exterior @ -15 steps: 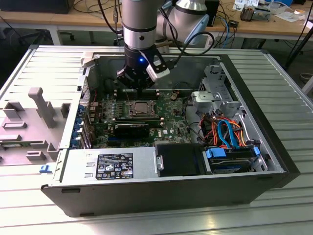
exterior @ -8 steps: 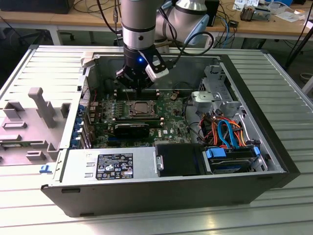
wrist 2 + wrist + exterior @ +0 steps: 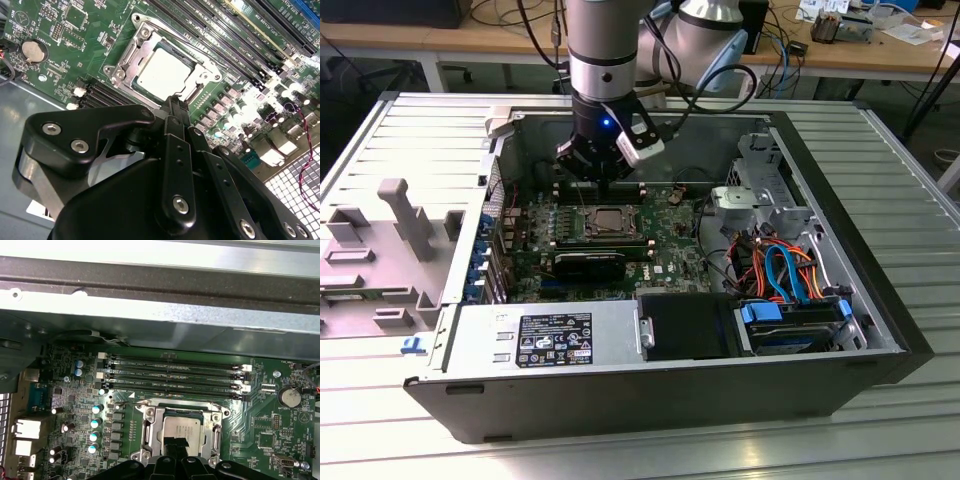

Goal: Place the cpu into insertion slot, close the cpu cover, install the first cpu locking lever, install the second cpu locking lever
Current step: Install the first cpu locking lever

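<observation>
In the middle of the exterior view we've got the open computer case (image 3: 470,345) lying on its side on a slatted metal table (image 3: 880,440), taking up most of the frame. The arm (image 3: 605,50) comes down from the top centre, and the gripper (image 3: 603,172) hangs inside the case, just above the far edge of the socket area.

Inside the case, the green motherboard (image 3: 670,215) sits left of centre. A black graphics card (image 3: 590,265) lies just below the socket in that frame, and a bundle of orange and blue cables (image 3: 785,265) fills the right side, near the drive bay. A grey plastic part (image 3: 405,215) rests on the table at the left of the frame.

Now the socket itself. In both wrist views the cpu (image 3: 162,72) is already sitting flat in the insertion slot (image 3: 122,75), silver top facing up. The cpu cover (image 3: 205,75) looks folded down over it, its frame lying around the edges of the chip with the cut-out showing the silver top. We can't tell from these shots whether either locking lever is latched.

The memory slots (image 3: 172,372) run in parallel rows just beside the socket, toward the case wall, and a coin battery (image 3: 289,396) sits at the right of the first wrist view.

The fingers (image 3: 176,112) are pressed together with nothing pinched between them, tips hovering right at the edge of the socket frame in the second wrist view.
</observation>
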Motion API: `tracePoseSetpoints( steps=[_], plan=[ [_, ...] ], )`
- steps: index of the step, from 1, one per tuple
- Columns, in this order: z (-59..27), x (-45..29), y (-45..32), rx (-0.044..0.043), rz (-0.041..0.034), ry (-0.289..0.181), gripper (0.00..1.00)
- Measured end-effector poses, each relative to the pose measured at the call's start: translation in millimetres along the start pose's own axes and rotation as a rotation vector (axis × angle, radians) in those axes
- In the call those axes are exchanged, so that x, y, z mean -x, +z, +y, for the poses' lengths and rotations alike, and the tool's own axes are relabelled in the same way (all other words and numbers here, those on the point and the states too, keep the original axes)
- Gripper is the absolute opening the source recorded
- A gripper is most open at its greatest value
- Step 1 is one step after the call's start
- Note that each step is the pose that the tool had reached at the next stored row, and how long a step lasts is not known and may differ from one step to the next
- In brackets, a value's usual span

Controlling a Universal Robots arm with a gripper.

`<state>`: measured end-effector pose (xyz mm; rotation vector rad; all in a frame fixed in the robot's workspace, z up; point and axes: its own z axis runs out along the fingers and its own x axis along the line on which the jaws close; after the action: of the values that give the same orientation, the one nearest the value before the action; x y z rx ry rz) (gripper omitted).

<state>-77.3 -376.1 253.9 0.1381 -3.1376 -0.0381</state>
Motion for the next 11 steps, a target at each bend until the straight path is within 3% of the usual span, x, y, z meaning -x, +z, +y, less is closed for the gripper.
tracePoseSetpoints(
  steps=[11],
  plan=[
    [0.2,-2.1,0.0,0.0,0.0,0.0,0.11]
  ],
)
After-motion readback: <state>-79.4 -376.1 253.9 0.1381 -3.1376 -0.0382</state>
